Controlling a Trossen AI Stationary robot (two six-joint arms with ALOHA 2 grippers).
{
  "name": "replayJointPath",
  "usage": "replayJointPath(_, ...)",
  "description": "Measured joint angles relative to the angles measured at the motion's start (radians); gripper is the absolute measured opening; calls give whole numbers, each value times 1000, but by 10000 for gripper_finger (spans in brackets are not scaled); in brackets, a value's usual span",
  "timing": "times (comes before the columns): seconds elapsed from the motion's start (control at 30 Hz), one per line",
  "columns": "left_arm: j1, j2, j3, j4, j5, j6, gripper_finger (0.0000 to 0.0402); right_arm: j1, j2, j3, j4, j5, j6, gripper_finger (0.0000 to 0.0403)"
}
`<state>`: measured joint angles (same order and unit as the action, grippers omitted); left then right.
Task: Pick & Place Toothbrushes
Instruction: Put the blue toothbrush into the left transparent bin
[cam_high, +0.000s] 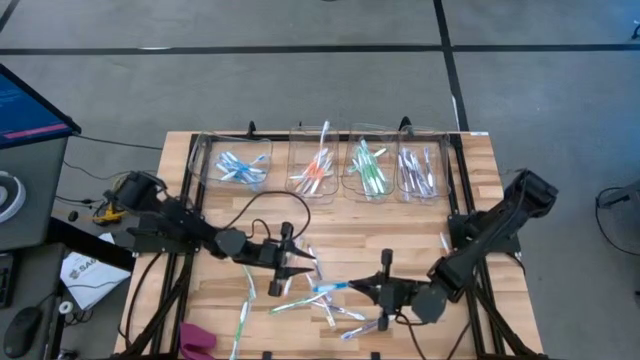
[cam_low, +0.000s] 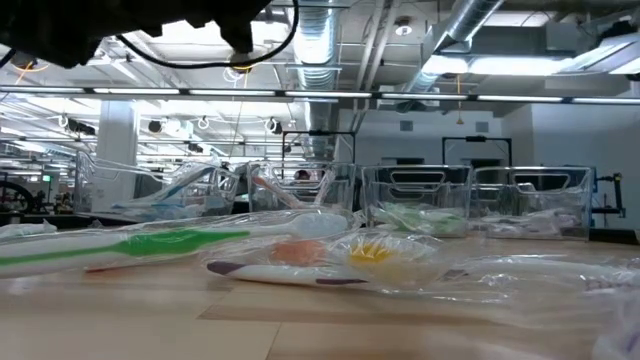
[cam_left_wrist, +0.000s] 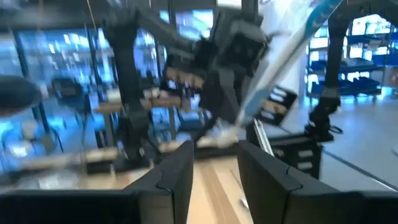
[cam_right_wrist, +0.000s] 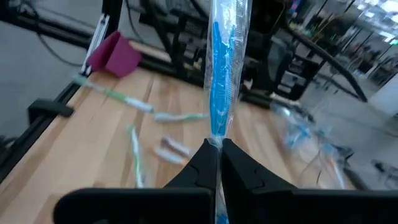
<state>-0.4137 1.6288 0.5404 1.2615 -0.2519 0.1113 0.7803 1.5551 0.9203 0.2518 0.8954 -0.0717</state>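
My right gripper (cam_high: 360, 288) is shut on a blue toothbrush (cam_right_wrist: 222, 74) in a clear wrapper, above the middle of the table's near half. The same toothbrush (cam_left_wrist: 273, 68) shows slanting in the left wrist view. My left gripper (cam_high: 300, 262) stands open just left of it, nothing between its fingers (cam_left_wrist: 180, 171). Several loose wrapped toothbrushes (cam_high: 290, 305) lie flat on the wood around both grippers; a green one (cam_low: 150, 245) and an orange one (cam_low: 330, 255) lie close to the low camera. Four clear bins (cam_high: 320, 165) at the far edge hold toothbrushes sorted by colour. My right gripper pinches the wrapped blue toothbrush near one end (cam_right_wrist: 216, 142) between its two fingertips. The fingers come roughly level from the table's right and lie in line with the toothbrush. It sticks out ahead of the fingers toward my left gripper, lifted clear of the table.
A pink object (cam_high: 197, 340) lies at the near left corner. Black frame rails (cam_high: 462, 190) run along the table's sides. A cable (cam_high: 255, 205) loops over the wood by the left arm. Bare wood shows between the bins and the grippers.
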Motion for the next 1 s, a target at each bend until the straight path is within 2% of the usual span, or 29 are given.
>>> replayJointPath(0.13,0,40,8,103,1,47,117,-38,38,0,83,-4,-36,0)
replayJointPath(0.5,3,41,44,102,75,50,117,-148,55,0,122,-15,-30,0)
replayJointPath(0.63,16,41,45,102,77,50,117,-162,55,0,133,-61,-31,0)
replayJointPath(0.87,36,41,60,100,75,42,117,-168,55,0,130,-63,-25,0)
replayJointPath(1.0,35,41,77,100,36,41,117,-174,54,0,130,-66,-25,0)
